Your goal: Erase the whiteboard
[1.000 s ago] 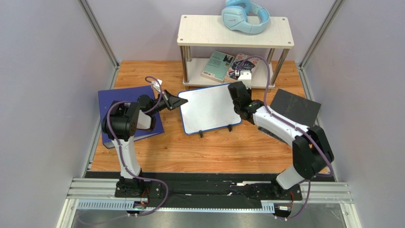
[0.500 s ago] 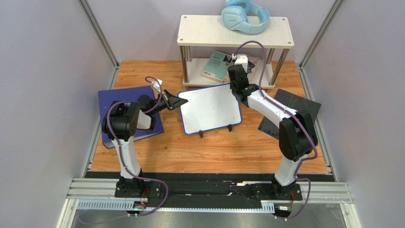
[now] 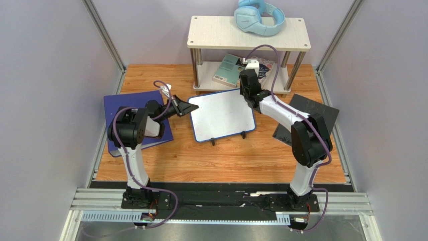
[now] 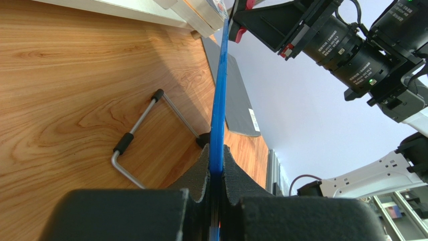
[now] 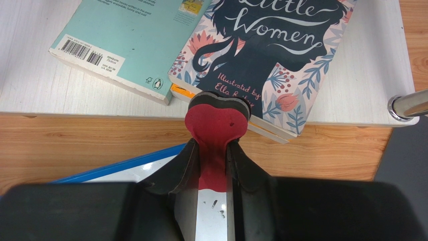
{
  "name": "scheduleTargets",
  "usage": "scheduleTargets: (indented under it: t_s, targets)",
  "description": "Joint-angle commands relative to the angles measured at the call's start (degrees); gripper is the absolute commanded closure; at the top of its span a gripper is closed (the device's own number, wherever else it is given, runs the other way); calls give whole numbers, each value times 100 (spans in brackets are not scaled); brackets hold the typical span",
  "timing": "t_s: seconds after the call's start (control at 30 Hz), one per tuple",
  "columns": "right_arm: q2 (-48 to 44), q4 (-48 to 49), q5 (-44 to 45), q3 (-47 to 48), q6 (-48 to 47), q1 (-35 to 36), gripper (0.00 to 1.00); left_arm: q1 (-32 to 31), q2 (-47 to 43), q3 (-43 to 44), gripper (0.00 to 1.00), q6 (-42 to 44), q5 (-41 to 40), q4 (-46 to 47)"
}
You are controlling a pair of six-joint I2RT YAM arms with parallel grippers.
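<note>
Cannot see the whiteboard (image 4: 219, 100) face in the left wrist view, only its blue edge. In the right wrist view, loses most of it behind the blurred right gripper (image 5: 213, 153) at bottom, hides the red eraser (image 5: 217, 120) base in its grip, crops 2 books (image 5: 271, 45) at the top edge.

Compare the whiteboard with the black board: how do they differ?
The whiteboard is glossy white with a blue frame; the black board is plain dark. The whiteboard stands propped, its left edge clamped by the left gripper; the black board lies flat, not held. Both are rectangular.
</note>
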Motion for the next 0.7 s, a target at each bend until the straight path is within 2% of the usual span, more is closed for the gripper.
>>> scheduleTargets:
  t_s: [0.0,0.37,0.67]
  targets:
    - [-7,165,-189,-291,165,31,100,-121,128,-7,100,156,396,843]
    - [-631,675,-400,-1617,191,31,100,-121,102,-25,100,173,405,843]
    - [-1061,561,-576,-2373,410,31,100,-121,93,-25,100,182,396,843]
